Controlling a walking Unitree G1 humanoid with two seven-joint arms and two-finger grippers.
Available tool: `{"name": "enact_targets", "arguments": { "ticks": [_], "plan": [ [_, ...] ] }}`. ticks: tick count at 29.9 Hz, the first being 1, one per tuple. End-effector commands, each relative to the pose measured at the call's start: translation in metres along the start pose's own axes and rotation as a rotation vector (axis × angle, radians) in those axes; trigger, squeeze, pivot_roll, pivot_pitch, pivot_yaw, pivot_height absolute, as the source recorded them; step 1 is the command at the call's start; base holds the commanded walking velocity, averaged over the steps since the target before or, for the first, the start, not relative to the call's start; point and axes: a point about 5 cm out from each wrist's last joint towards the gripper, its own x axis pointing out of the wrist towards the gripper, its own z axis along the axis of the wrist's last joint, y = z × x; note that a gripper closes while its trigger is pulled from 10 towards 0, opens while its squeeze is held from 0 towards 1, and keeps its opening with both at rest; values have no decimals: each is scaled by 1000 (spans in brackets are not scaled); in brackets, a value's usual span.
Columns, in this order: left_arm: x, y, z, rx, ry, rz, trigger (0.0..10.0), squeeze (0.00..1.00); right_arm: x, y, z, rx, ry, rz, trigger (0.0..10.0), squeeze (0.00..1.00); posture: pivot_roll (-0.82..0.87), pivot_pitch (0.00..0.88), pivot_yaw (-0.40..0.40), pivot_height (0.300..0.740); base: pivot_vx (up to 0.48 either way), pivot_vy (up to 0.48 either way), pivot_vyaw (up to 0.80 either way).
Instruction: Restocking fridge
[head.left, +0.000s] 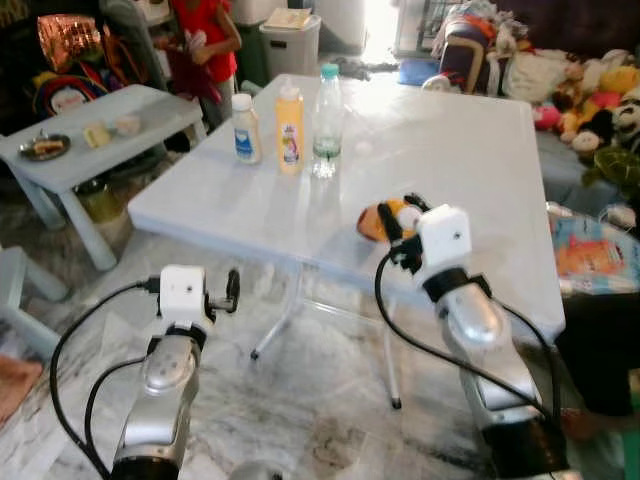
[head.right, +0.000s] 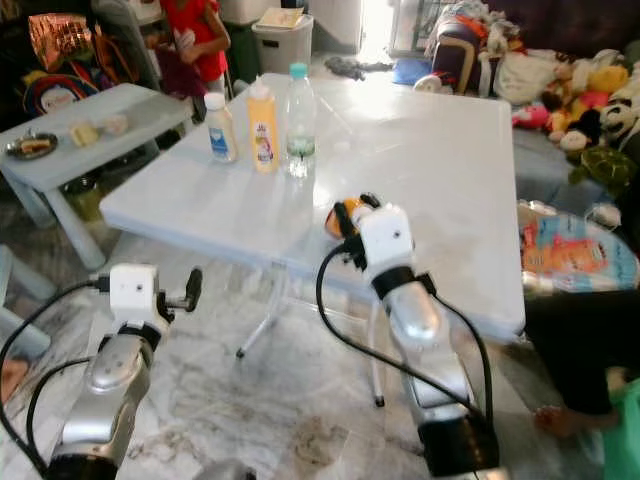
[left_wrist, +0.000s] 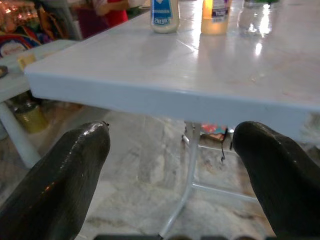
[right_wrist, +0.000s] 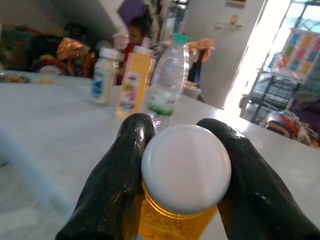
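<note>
My right gripper (head.left: 398, 222) is shut on a small orange jar with a white cap (right_wrist: 185, 175), held at the near edge of the white table (head.left: 470, 160). Its black fingers (right_wrist: 120, 170) clamp the jar just below the cap. At the table's far left stand a white bottle (head.left: 245, 130), a yellow bottle (head.left: 290, 127) and a clear water bottle (head.left: 326, 120). My left gripper (head.left: 232, 290) hangs open in front of the table's near left edge, holding nothing; its fingers (left_wrist: 65, 180) frame the table edge (left_wrist: 165, 100).
A low grey side table (head.left: 100, 125) with food stands at the left. A person in red (head.left: 205, 40) stands behind it. Soft toys (head.left: 600, 100) pile at the right, with a bin (head.left: 290, 40) at the back. Marble floor (head.left: 300, 400) lies beneath.
</note>
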Motion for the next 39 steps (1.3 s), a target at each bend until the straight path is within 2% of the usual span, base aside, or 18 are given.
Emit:
{"name": "enact_targets", "arguments": {
  "ticks": [1, 6, 14, 15, 16, 18, 19, 20, 22, 25, 28, 32, 38, 39],
  "plan": [
    [2, 2, 3, 13, -12, 6, 10000, 0, 2, 9, 1, 16, -1, 53, 10000, 0, -5, 0, 9, 740, -285, 0, 0],
    [0, 1, 0, 27, -4, -9, 10000, 0, 3, 14, 5, 23, -34, 92, 10000, 0, -4, 0, 8, 740, -49, 0, 714],
    [-2, 11, -9, 74, 25, -11, 10000, 0, -14, 6, -20, 22, 42, -2, 10000, 0, -3, 0, 14, 740, 0, 0, 777],
    [-2, 12, -11, 83, 31, -16, 10000, 0, -17, 1, -27, 65, 79, -47, 10000, 0, -3, 0, 16, 740, 0, 0, 781],
    [-2, 12, -11, 83, 31, -16, 10000, 0, -17, 1, -27, 65, 79, -47, 10000, 0, -3, 0, 16, 740, 0, 0, 781],
    [-1, 12, -11, 94, 34, -19, 10000, 0, -17, -6, -32, 171, 118, -120, 10000, 0, -5, 0, 17, 740, 0, 0, 775],
    [-1, 12, -11, 94, 34, -19, 10000, 0, -17, -6, -32, 171, 118, -120, 10000, 0, -5, 0, 17, 740, 0, 0, 775],
    [2, 11, -8, 104, 22, -27, 10000, 0, -12, -13, -34, 205, 137, -133, 10000, 0, 2, 0, 11, 740, 0, 0, 775],
    [5, 11, -5, 110, 13, -31, 10000, 0, -8, -17, -33, 185, 139, -115, 10000, 0, 3, 0, 12, 740, 0, 0, 778],
    [6, 18, -2, 112, -10, -5, 10000, 0, -1, -24, -43, 243, 215, -136, 10000, 0, -2, 0, 18, 740, 0, 0, 777],
    [8, 19, 6, 120, -48, 3, 10000, 0, 8, -14, -36, 150, 193, -48, 10000, 0, 4, 0, 15, 740, 0, 0, 775],
    [11, 18, 5, 138, -48, -2, 10000, 0, 13, 2, -27, 144, 130, 42, 10000, 0, 7, 0, 1, 740, 0, 0, 778],
    [6, 18, 0, 115, -48, 36, 10000, 0, -2, -1, -42, 250, 152, -93, 10000, 0, 8, 0, -12, 740, 0, 0, 776],
    [2, 20, -2, 112, -46, 44, 10000, 0, -9, 0, -45, 287, 156, -128, 10000, 0, 1, 0, -11, 740, 0, 0, 781]
  ]
}}
